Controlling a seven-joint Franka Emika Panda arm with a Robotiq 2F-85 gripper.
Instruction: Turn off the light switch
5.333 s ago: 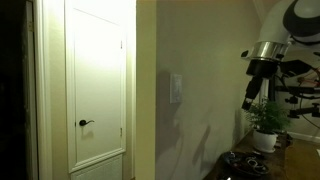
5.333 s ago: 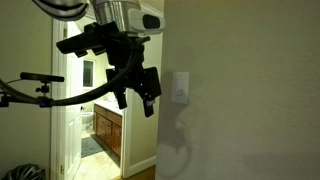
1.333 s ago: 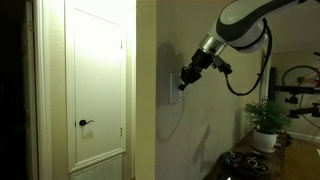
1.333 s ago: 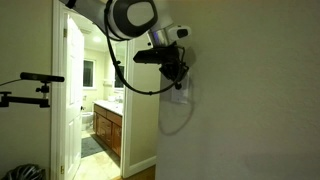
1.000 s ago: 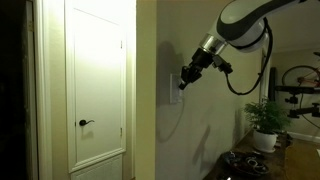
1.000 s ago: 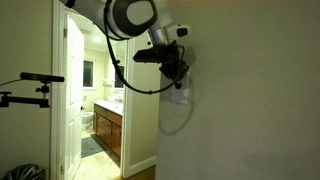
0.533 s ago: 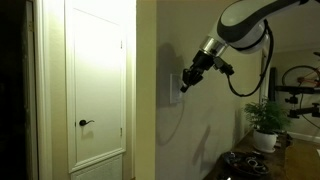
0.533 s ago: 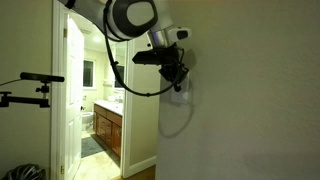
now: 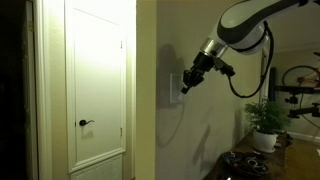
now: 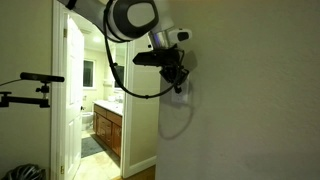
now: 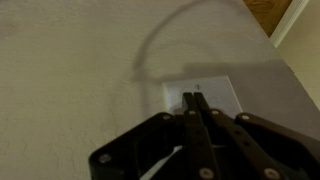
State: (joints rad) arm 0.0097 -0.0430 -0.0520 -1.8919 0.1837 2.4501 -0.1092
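Note:
The light switch [image 9: 173, 93] is a small white upright plate on the beige wall, seen in both exterior views, and its lower part [image 10: 183, 98] shows under the arm. My gripper [image 9: 184, 88] is shut, its fingertips pressed together and pointing at the plate from very close [image 10: 180, 84]. In the wrist view the joined tips of the gripper [image 11: 193, 96] overlap the near edge of the light switch [image 11: 222, 92]. Whether they touch it I cannot tell. Nothing is held.
A white door with a black lever handle [image 9: 85, 123] stands beyond the wall corner. A potted plant [image 9: 267, 122] and dark items [image 9: 245, 165] sit on a surface below the arm. An open doorway shows a wooden cabinet [image 10: 106, 132]. A black bar [image 10: 30, 77] juts out nearby.
The gripper has moved in toward the wall plate over the last few seconds and closed. Nothing else has moved.

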